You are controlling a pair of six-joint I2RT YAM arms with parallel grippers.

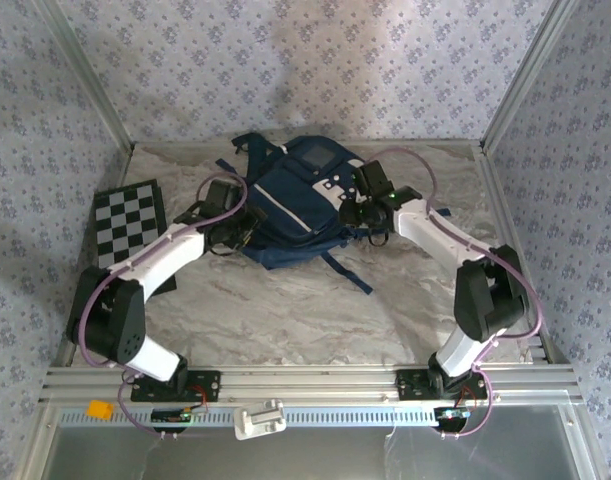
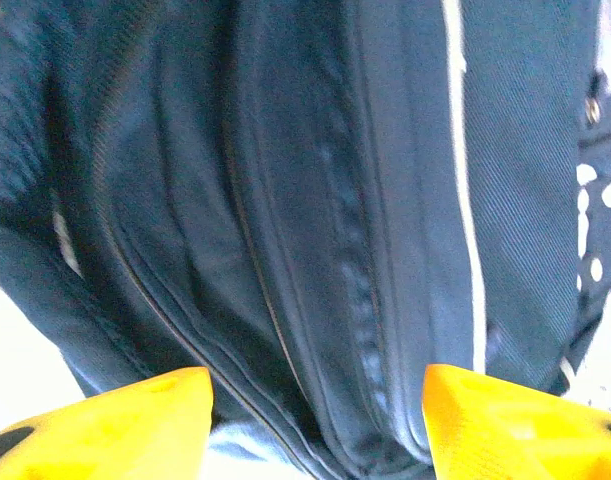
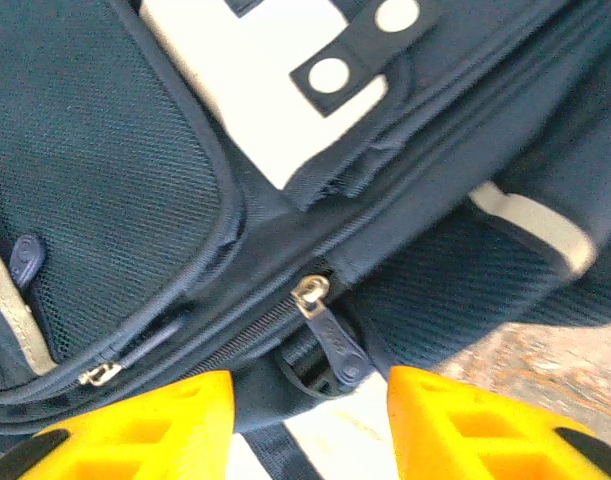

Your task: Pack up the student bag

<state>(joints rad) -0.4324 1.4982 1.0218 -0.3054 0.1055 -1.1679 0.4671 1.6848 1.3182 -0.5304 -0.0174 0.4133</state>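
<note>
The student bag (image 1: 290, 205), a navy backpack with a white patch and a light stripe, lies flat at the middle back of the table. My left gripper (image 1: 233, 228) is at the bag's left edge; in the left wrist view its yellow fingers (image 2: 135, 425) stand open, with folds of the bag (image 2: 315, 250) just beyond them and nothing held. My right gripper (image 1: 357, 208) is at the bag's right side. There its yellow fingers (image 3: 465, 425) are open, and a dark zipper pull (image 3: 330, 340) hangs loose just beyond the gap between them.
A black-and-white checkerboard (image 1: 128, 220) lies at the left of the table. Dark bag straps (image 1: 347, 272) trail toward the front. Patterned walls and metal posts close in the sides and back.
</note>
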